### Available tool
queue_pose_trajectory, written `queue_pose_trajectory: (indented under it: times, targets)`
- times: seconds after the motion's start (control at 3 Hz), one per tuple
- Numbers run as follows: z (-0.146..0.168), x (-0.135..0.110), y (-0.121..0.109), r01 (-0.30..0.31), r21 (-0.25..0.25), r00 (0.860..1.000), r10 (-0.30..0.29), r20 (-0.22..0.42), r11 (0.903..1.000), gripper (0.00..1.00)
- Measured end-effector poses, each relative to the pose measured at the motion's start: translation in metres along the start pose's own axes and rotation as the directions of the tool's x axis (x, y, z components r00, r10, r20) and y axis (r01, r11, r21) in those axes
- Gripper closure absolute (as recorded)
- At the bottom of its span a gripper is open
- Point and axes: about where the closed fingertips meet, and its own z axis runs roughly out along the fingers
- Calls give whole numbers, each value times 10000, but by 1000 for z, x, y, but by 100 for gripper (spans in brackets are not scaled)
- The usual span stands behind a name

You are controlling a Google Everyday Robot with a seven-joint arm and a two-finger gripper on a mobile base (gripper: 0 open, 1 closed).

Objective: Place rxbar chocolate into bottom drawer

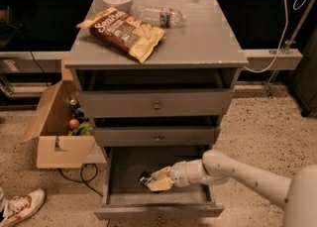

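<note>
The bottom drawer (158,209) of the grey cabinet is pulled out and open. My gripper (154,180) reaches from the right down into it, just above the drawer floor. It is shut on the rxbar chocolate (145,179), a small black bar that sticks out to the left of the cream fingers (161,184). The bar hangs low inside the drawer, left of centre. The two shallower drawers above are closed.
On the cabinet top lie a brown-and-yellow chip bag (123,31), a clear water bottle (159,16) and a white bowl (118,0). An open cardboard box (57,131) with items stands on the floor at left. A sneaker (21,209) is at the bottom left.
</note>
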Motion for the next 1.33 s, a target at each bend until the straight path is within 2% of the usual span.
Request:
queue_pose_trajectory:
  times: [0.33,0.67,1.0,1.33]
  targets:
    - [40,26,-29,-571,447,9983,566,128,9974,100]
    - [76,43,-48,-910,535,9956,896,274,9944,100]
    - [111,48,-66,-1082,401,9926,1057,601,9933,100]
    - [140,44,-89,-1141,379,9875,1092,1136,9927,98]
